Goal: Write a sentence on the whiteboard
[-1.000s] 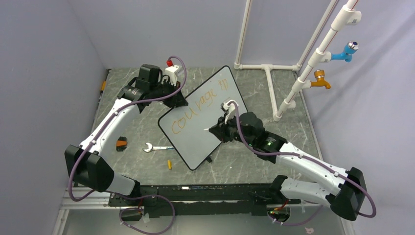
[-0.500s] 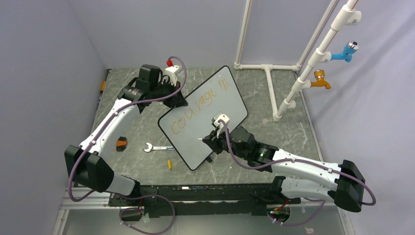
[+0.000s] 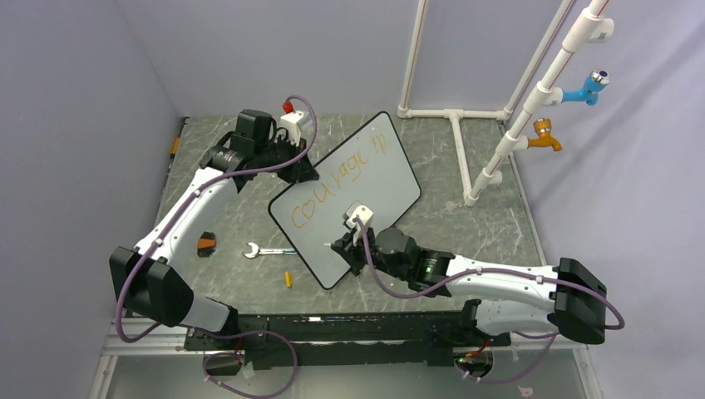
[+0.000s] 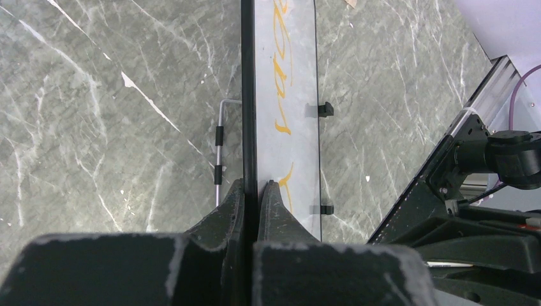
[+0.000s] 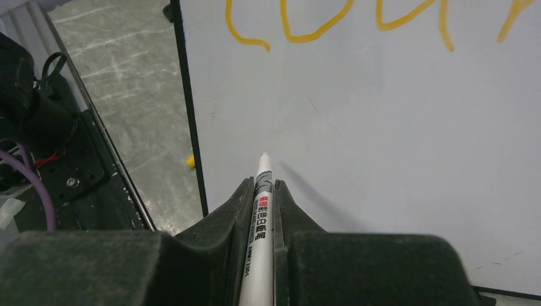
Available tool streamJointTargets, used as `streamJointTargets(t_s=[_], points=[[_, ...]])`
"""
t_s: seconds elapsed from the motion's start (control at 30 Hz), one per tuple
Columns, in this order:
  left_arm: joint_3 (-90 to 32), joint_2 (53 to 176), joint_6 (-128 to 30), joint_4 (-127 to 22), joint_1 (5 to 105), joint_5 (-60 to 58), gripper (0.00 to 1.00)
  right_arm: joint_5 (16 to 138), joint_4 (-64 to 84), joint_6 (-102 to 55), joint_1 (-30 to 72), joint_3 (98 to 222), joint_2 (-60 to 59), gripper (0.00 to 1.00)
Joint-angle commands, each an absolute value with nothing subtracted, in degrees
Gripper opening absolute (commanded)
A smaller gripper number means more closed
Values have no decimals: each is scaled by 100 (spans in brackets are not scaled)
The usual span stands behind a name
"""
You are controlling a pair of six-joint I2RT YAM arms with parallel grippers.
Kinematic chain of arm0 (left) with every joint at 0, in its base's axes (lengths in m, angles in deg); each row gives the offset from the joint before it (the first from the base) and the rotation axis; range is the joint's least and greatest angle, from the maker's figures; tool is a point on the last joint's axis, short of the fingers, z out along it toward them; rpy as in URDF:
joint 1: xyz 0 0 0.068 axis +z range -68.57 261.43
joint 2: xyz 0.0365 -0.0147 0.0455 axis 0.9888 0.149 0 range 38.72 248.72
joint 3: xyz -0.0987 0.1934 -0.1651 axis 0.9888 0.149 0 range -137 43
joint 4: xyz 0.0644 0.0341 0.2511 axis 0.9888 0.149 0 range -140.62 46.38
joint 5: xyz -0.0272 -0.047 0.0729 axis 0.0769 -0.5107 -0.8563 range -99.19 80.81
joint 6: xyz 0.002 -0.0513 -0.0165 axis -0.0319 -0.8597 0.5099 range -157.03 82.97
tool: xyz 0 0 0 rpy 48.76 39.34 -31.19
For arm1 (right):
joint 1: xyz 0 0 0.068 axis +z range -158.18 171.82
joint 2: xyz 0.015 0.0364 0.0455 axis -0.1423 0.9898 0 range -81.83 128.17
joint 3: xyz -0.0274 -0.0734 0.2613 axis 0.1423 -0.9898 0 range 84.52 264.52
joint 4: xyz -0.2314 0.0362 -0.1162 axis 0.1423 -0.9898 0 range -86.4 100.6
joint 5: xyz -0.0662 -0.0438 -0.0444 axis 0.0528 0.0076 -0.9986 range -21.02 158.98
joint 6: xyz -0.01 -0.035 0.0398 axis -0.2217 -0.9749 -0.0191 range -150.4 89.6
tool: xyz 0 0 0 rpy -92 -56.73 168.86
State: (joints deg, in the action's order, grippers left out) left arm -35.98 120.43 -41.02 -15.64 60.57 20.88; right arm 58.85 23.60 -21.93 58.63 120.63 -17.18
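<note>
The whiteboard [image 3: 378, 187] stands tilted on the table, with the sentence [image 3: 332, 179] in orange marker letters in a row along its upper part. My left gripper [image 3: 306, 170] is shut on the board's upper left rim; in the left wrist view its jaws [image 4: 250, 188] pinch the black rim, with the white face [image 4: 296, 95] and orange strokes [image 4: 281, 70] beyond. My right gripper [image 3: 337, 247] is shut on a white marker [image 5: 258, 255]. Its tip points at the bare lower left of the board [image 5: 383, 127], below the letters [image 5: 306, 29]. I cannot tell whether it touches.
A silver wrench [image 3: 264, 250], a small orange cap [image 3: 288, 278] and a small orange-and-black object [image 3: 205, 243] lie on the table left of the board. A white pipe frame [image 3: 465, 116] with a blue tap [image 3: 586, 87] and an orange tap [image 3: 544, 135] stands at the back right.
My right arm has swung down and to the left with the marker, from the board's middle right to its lower left part. The left arm and the board have not moved.
</note>
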Motion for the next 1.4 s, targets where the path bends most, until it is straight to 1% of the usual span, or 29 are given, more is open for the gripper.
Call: streamJointTargets(t_s=[0.0, 0.5, 1.37], points=[[-3505, 11945, -3484, -1587, 6113, 840, 0, 5688, 2816, -2305, 6053, 12227, -1538, 0], [-3480, 11910, -3502, -1606, 6113, 808, 0, 5435, 2998, -2300, 6365, 12193, -1382, 0], [-3470, 11940, -3484, -1587, 6113, 778, 0, 5432, 3508, -2563, 6435, 12490, -722, 0]])
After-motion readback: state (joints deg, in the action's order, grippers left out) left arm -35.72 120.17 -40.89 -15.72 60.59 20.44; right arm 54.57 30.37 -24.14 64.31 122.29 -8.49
